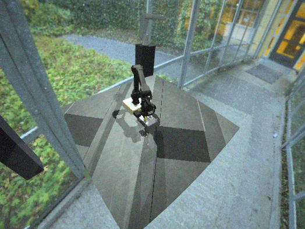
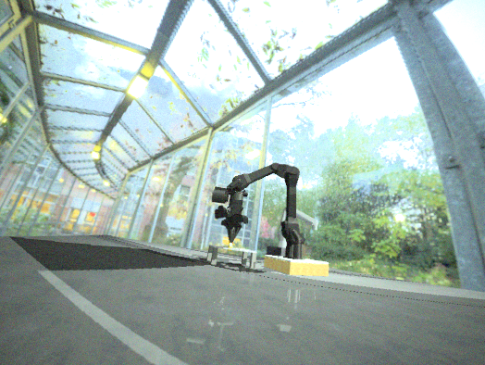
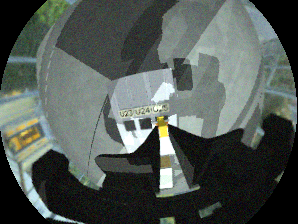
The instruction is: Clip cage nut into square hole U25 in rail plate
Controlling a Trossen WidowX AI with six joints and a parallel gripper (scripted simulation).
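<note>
The gripper (image 1: 145,117) (image 2: 230,241) (image 3: 162,127) points down over the rail plate (image 1: 152,121) (image 2: 242,250) (image 3: 142,90), its fingers clenched on the cage nut (image 3: 161,121). The nut shows at the fingertips as a small yellow-orange piece (little more than a fleck from the wrist), just below the U25 label and in line with that end of the row. Whether its wings have gone through the hole, or its flanges touch the plate, I cannot tell; the fingers hide too much.

The label strip (image 3: 144,111) reads U23, U24 and U25, and two dark square holes show beneath the first two marks. The plate is raised above the counter (image 1: 116,174) (image 2: 231,306) (image 3: 75,90) on short supports (plainest in the exterior view).

Beside it sits a yellow block (image 1: 126,104) (image 2: 316,269) with a pale top, near the foot of the black arm (image 1: 140,79) (image 2: 291,199). The arm rises, bends over at the elbow and reaches across to the plate, with the gripper close above it.
</note>
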